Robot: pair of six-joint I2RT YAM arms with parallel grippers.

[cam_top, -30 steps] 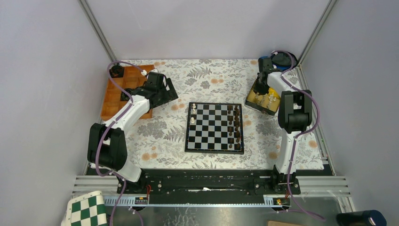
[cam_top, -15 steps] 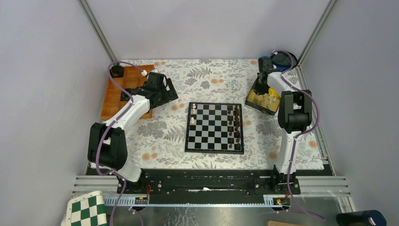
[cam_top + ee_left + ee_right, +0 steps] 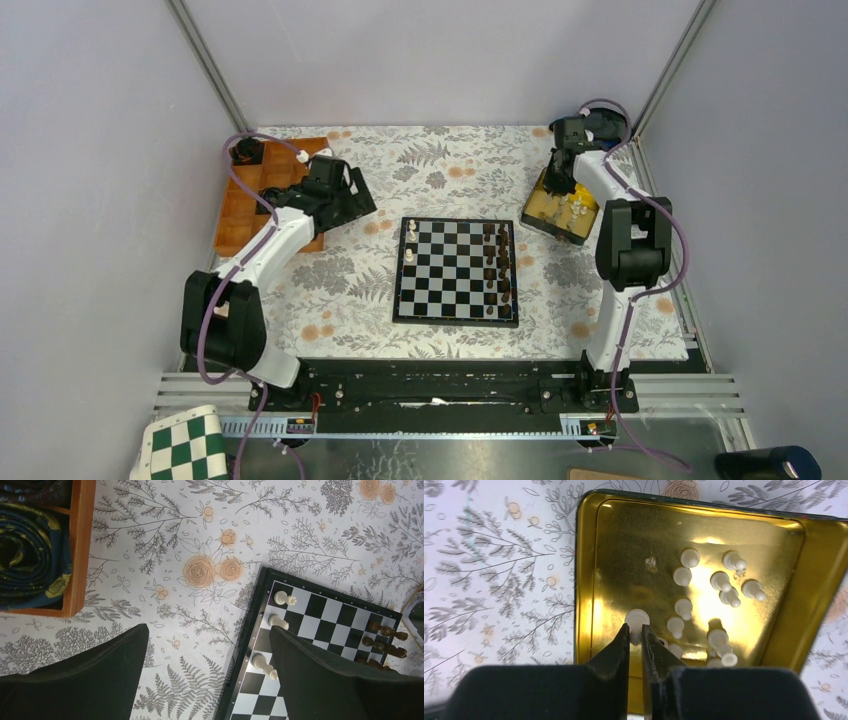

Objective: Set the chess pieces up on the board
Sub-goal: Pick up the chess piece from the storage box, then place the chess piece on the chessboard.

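The black-framed board (image 3: 456,321) lies mid-table. White chess pieces (image 3: 410,242) stand on its left edge, and in the left wrist view three of them (image 3: 278,622) stand by the board's frame (image 3: 250,630). More white pieces (image 3: 724,582) lie in a gold tin (image 3: 586,580), which sits right of the board (image 3: 556,210). My right gripper (image 3: 635,628) is over the tin (image 3: 556,183), shut on one white piece (image 3: 637,619). Just left of the board, my left gripper (image 3: 207,630) hangs open over the cloth with nothing between its fingers (image 3: 350,200).
Dark brown pieces (image 3: 496,262) fill the board's right columns. A wooden tray (image 3: 262,195) holding rolled dark cloth (image 3: 30,555) sits at the far left. A green-and-white checkered board (image 3: 185,445) lies below the rail at the front left. A blue object (image 3: 603,125) sits behind the tin.
My right gripper's jaws have narrowed onto a white piece in the tin, and that arm has shifted slightly. The left arm has moved only a little.
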